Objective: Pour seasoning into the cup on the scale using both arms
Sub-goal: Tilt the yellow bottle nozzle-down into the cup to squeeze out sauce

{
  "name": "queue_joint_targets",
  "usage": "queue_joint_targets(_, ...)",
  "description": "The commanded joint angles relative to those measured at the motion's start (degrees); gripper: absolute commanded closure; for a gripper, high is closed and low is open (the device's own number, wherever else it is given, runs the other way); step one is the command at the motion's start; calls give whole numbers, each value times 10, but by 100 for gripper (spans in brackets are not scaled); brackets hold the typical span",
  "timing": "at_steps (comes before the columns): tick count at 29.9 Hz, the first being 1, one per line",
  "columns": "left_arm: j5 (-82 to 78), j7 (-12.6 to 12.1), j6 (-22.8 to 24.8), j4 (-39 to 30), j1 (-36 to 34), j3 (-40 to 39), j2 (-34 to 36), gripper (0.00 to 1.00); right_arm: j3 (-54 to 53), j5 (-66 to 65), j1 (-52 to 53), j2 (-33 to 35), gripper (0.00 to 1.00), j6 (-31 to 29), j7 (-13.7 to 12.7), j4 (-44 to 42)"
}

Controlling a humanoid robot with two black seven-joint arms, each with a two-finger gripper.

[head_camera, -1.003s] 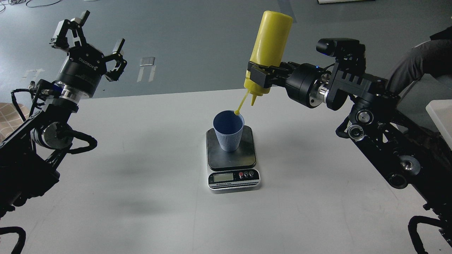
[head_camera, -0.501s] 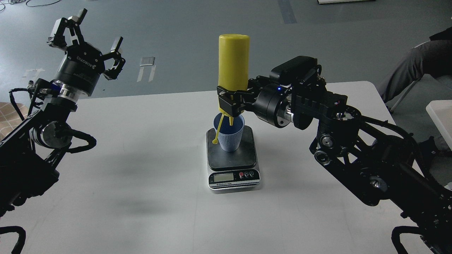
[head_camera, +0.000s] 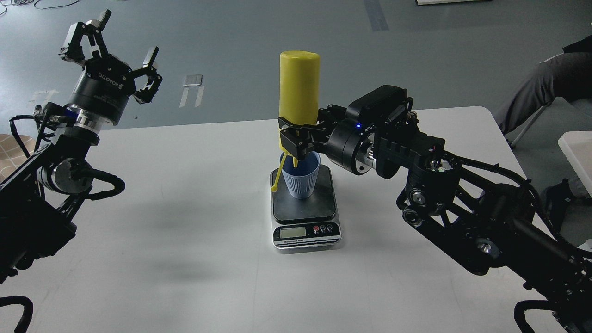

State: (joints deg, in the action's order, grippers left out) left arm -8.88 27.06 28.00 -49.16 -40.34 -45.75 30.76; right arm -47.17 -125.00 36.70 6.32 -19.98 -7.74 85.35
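Observation:
The yellow seasoning bottle (head_camera: 299,85) is held upside down, nearly upright, with its nozzle pointing into the light blue ribbed cup (head_camera: 300,181). Its cap strap (head_camera: 277,178) hangs outside the cup's left wall. The cup stands on the dark platform of the scale (head_camera: 305,210), whose silver panel faces me. My right gripper (head_camera: 297,138) is shut on the bottle near its nozzle end, right above the cup. My left gripper (head_camera: 108,44) is open and empty, raised at the far left, well away from the cup.
The white table (head_camera: 185,259) bears the scale near its middle. A seated person's leg (head_camera: 541,88) is at the far right, beyond the table. A white tray edge (head_camera: 578,155) shows at the right border.
My right arm swung the bottle left and down, from a tilt above and right of the cup to upside down over it. The strap now hangs left of the cup. The left gripper shifted slightly.

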Motion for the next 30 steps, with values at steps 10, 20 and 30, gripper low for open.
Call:
queue_joint_targets(10,0,-1,0,0,0,0,0,3,-3,0,6,2,96,30,0,-33)
queue_joint_targets(20,0,0,0,-1,0,-3,11,3,-2,0,4,2,100,39,0,-43)
queue_joint_targets(30,0,0,0,-1,0,-4,14,3,-77,0,-2,-7,100,58,0,-43)
